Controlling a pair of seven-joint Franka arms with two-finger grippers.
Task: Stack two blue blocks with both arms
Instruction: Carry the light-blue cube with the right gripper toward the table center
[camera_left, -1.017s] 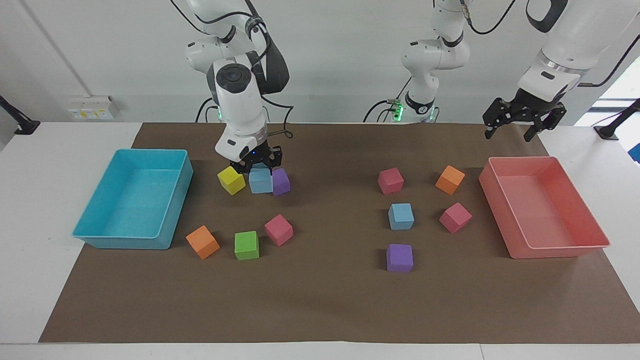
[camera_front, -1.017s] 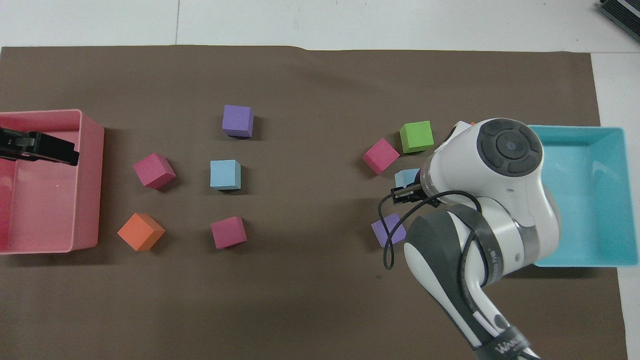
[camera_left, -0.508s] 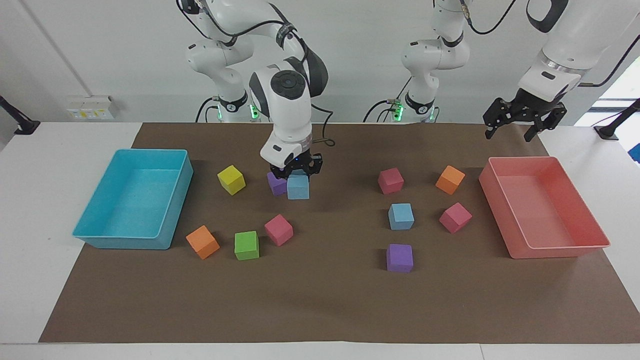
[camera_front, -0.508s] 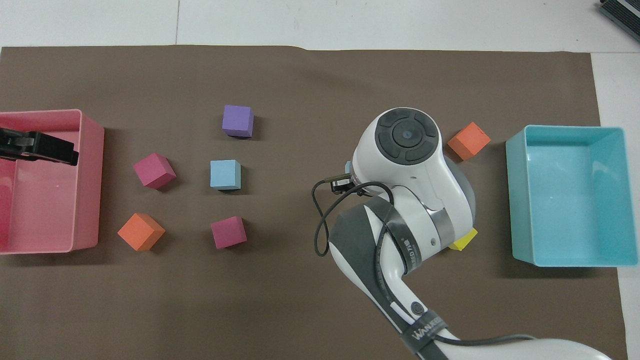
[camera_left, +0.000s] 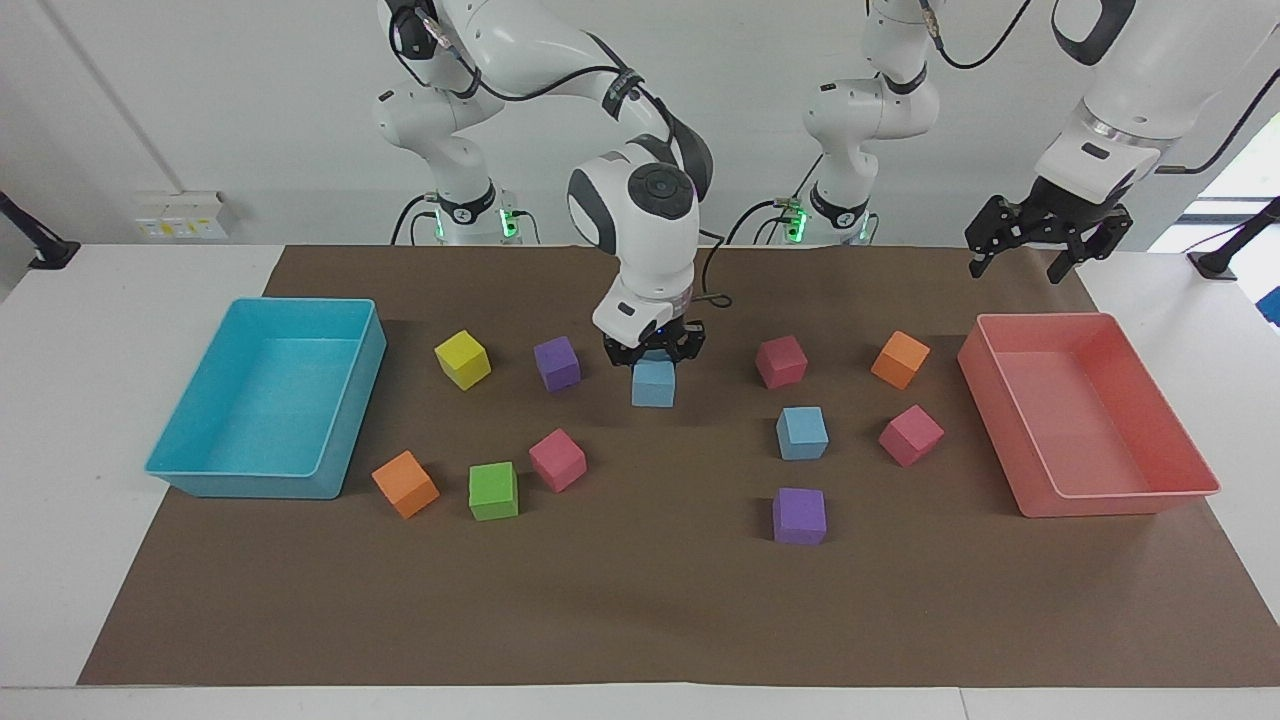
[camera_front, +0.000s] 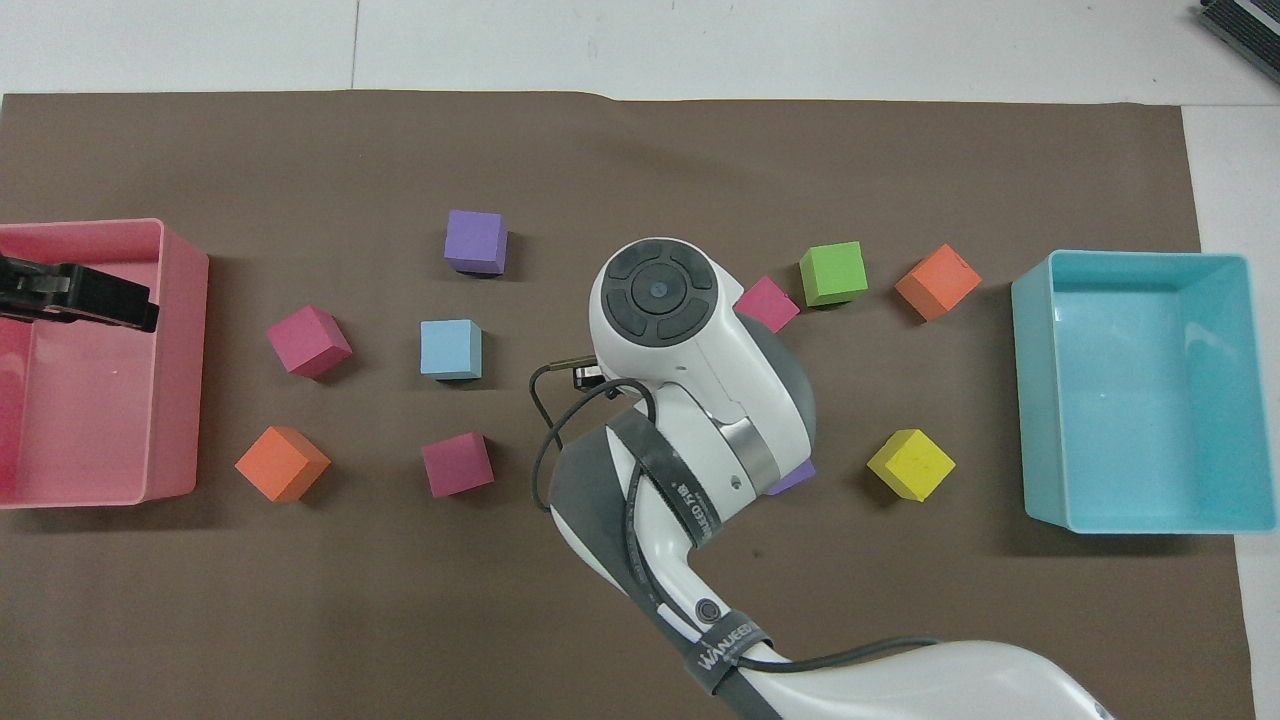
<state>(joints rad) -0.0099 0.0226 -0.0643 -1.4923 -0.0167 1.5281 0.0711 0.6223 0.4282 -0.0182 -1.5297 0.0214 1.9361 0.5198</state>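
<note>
Light sky-blue foam cube (camera_left: 653, 384) pinched in right hand (camera_left: 654, 352), over mid tabletop (camera_left: 640, 600) between purple foam cube (camera_left: 557, 363) and magenta foam cube (camera_left: 781, 361). Second sky-blue foam cube (camera_left: 802, 433) on tabletop, near magenta cube. Left hand (camera_left: 1047, 240) spread, over pink plastic tray (camera_left: 1090, 496).

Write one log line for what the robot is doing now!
right pincer: shut on blue block | left pincer: waiting over pink tray | second blue block: untouched
</note>
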